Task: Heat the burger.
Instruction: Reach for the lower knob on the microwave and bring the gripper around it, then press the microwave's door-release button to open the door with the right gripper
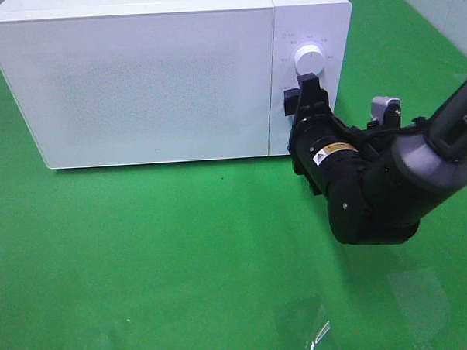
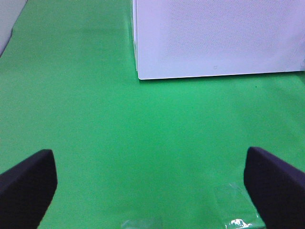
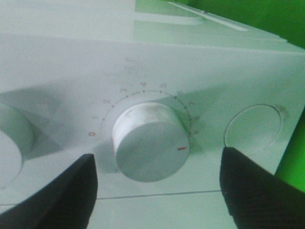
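The burger is out of view. The white microwave (image 1: 136, 78) stands at the back with its door shut, and its lower front corner shows in the left wrist view (image 2: 214, 38). My right gripper (image 1: 300, 93) is at the control panel, just below the upper knob (image 1: 309, 59). In the right wrist view its dark fingers (image 3: 71, 191) stand on either side of the numbered timer knob (image 3: 150, 140), apart from it, so the gripper (image 3: 157, 191) is open. The knob's red mark points away from the 0. My left gripper (image 2: 152, 186) hangs open over bare green cloth.
Green cloth (image 1: 144, 256) covers the table. A scrap of clear plastic (image 1: 314, 330) lies near the front edge and also shows in the left wrist view (image 2: 233, 222). A second knob (image 3: 9, 138) and a round button (image 3: 252, 129) flank the timer knob.
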